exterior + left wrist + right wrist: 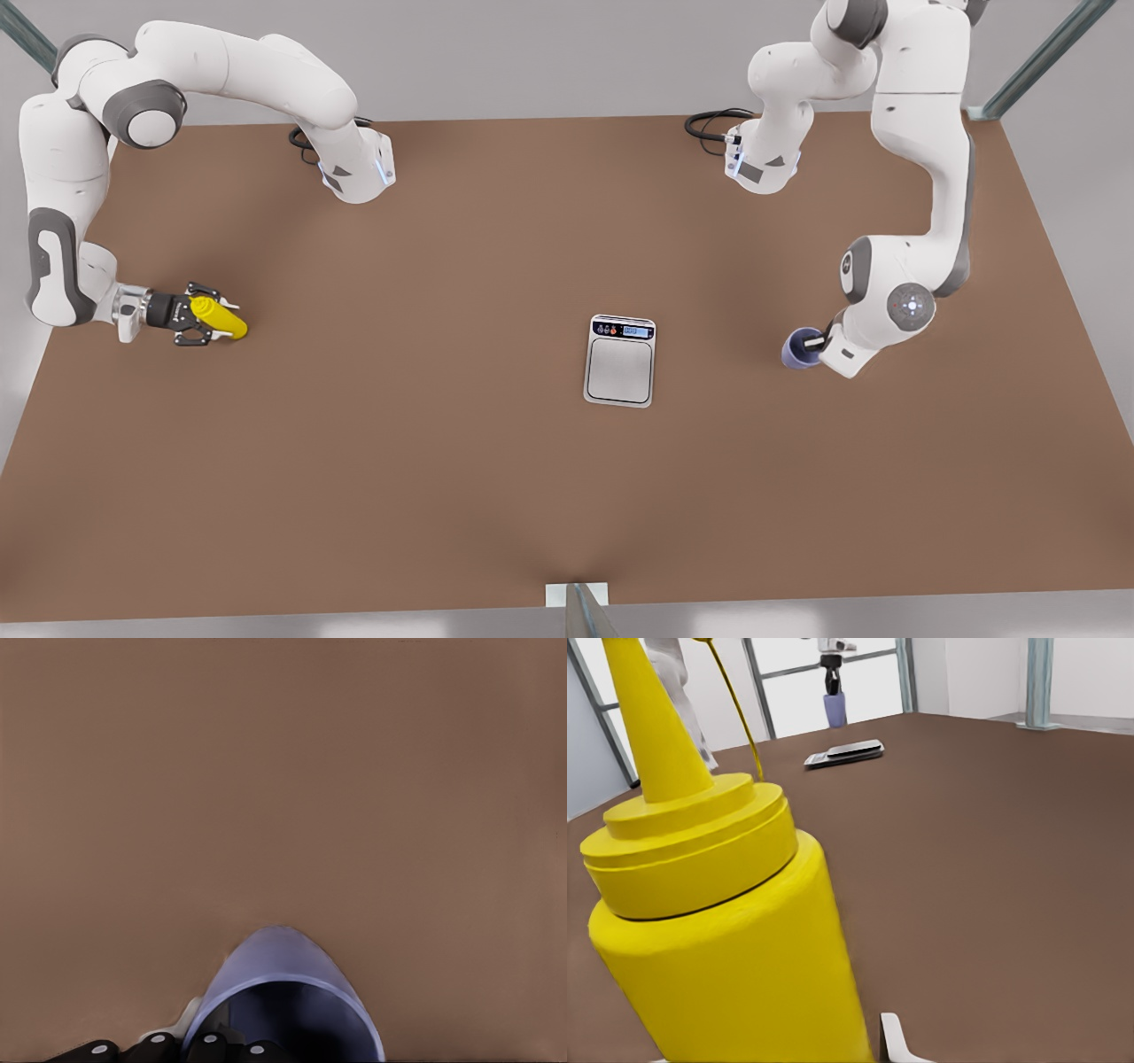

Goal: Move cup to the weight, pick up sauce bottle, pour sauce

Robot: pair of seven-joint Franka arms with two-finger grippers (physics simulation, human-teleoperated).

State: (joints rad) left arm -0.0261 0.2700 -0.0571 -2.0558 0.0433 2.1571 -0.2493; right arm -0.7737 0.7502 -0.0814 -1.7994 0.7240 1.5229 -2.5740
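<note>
The left gripper (819,341) is clasping the cup (802,347) at the front view's right, well apart from the scale (619,361), so nothing is sitting on the plate yet. The right gripper (202,321) is closing around the yellow bottle (219,318) at the front view's left of the bench (443,496). I judge moving, lifting and pouring are all pending. Count: one cup, one scale, one bottle, two arms.

Legible text: none; the weight (619,361) carries a lit display strip, its characters too small to read.
</note>
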